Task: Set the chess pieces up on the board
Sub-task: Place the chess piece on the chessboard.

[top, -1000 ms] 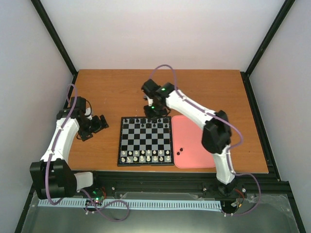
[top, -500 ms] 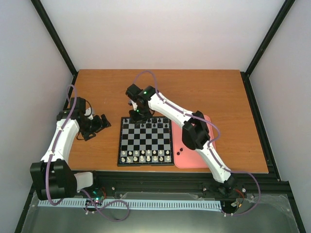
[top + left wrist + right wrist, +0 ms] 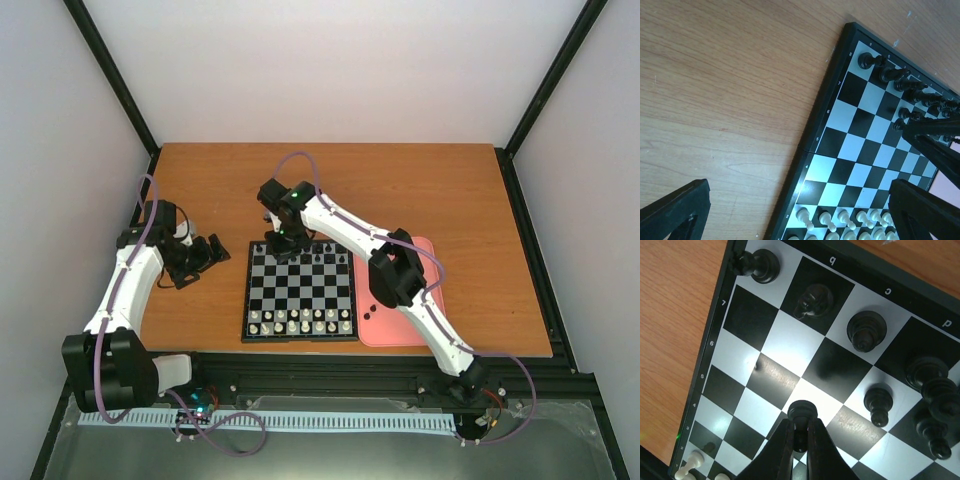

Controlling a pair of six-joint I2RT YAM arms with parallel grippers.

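Observation:
The board (image 3: 300, 290) lies at the table's middle front. Black chess pieces (image 3: 318, 256) stand along its far rows, white ones (image 3: 300, 322) along the near rows. My right gripper (image 3: 283, 246) hovers over the board's far left corner. In the right wrist view it (image 3: 801, 434) is shut on a black pawn (image 3: 802, 412), held above the squares near the rook (image 3: 762, 265), knight (image 3: 812, 300) and bishop (image 3: 866, 330). My left gripper (image 3: 205, 255) is open and empty over the wood left of the board (image 3: 860, 150).
A pink tray (image 3: 400, 325) lies right of the board, partly under the right arm. Black frame rails run along the table's sides. Bare wood (image 3: 730, 90) lies left of the board.
The right arm has swung left along the board's far edge, from its right part to its left corner, with the pawn in its jaws. The left arm has barely moved.

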